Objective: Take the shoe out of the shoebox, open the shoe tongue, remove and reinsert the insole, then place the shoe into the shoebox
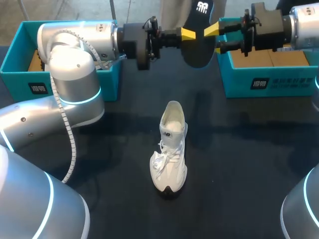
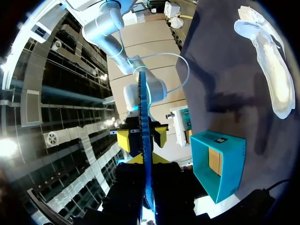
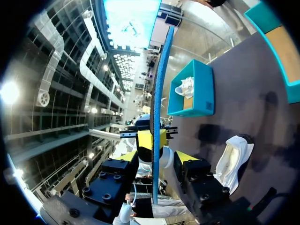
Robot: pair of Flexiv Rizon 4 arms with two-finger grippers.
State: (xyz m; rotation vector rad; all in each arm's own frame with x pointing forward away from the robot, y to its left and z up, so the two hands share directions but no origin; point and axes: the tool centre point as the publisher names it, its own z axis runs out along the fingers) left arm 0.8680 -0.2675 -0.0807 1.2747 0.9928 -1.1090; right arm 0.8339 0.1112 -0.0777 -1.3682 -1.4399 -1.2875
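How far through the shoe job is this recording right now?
Done: the shoe stands on the table, out of the shoebox, and its insole is out. In hand: the left tool and the right tool both pinch the insole in the air. Left: reinsert it, then box the shoe.

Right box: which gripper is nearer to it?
Right. The right gripper grips the insole just beside the right box; the left gripper grips the insole's other edge, farther from that box.
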